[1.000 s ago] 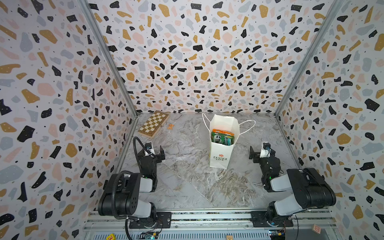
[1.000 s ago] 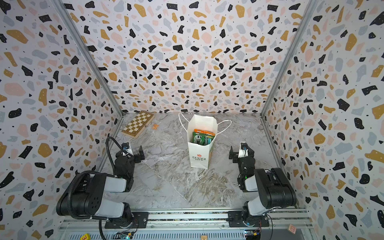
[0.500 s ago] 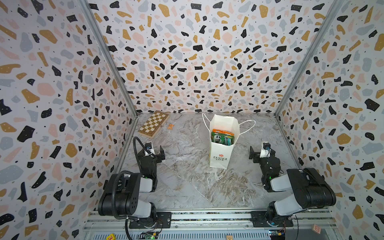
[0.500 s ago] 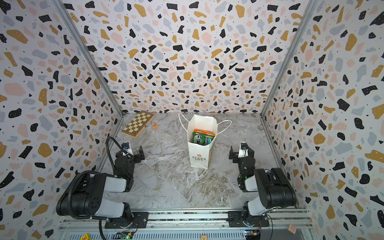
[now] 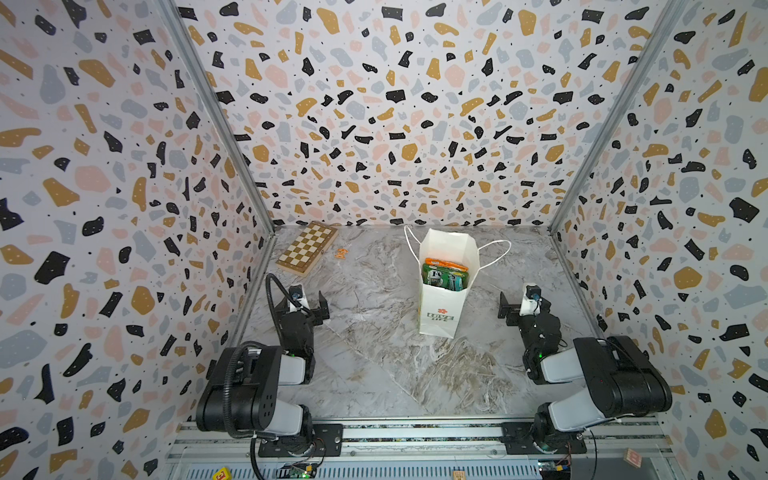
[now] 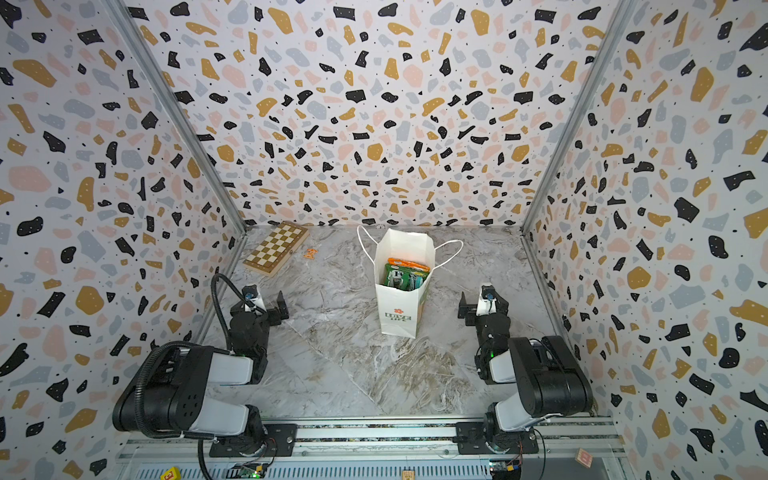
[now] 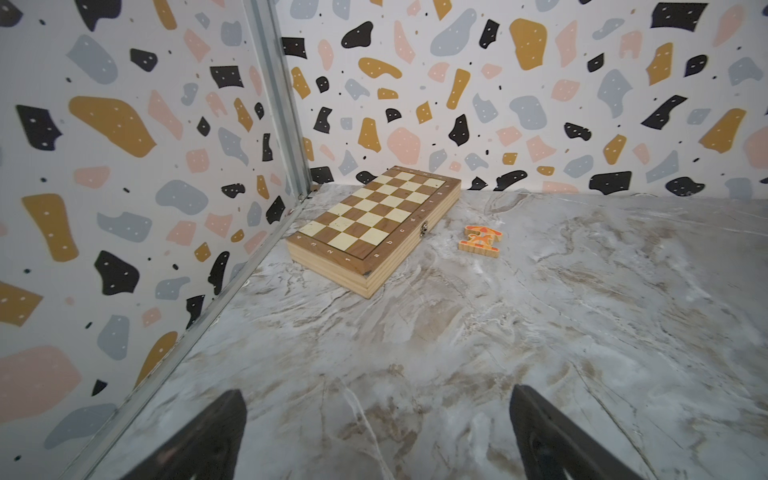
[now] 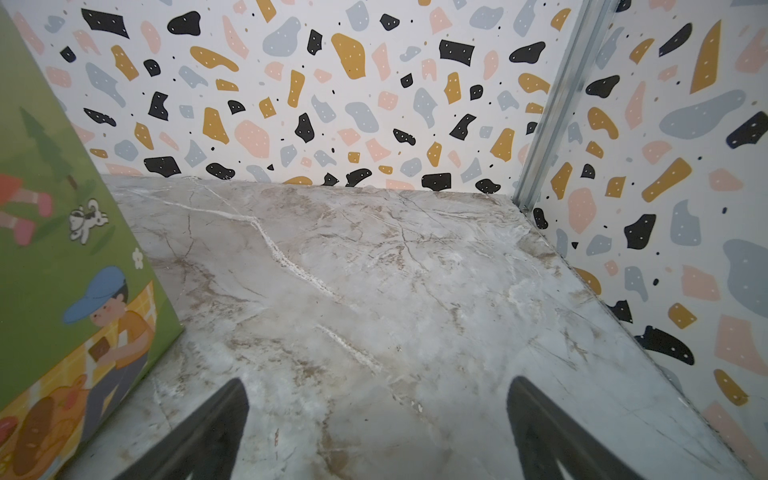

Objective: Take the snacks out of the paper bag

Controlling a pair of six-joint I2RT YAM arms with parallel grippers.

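Left arm [image 5: 249,386] sits folded low at the lower left in both top views, wrist aimed up-frame, jaws spread wide, nothing between them. Right arm [image 5: 615,374] mirrors it at the lower right, jaws equally wide, gripping nothing.

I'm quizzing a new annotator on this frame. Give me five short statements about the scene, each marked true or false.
1. The paper bag stands upright on the table. True.
2. The snacks lie spread on the table beside the bag. False: they sit inside the bag, showing at its open top.
3. The left gripper is open and empty. True.
4. The right gripper grips a bag handle. False: it is open, empty and apart from the bag.
5. The chessboard lies near the far left corner. True.
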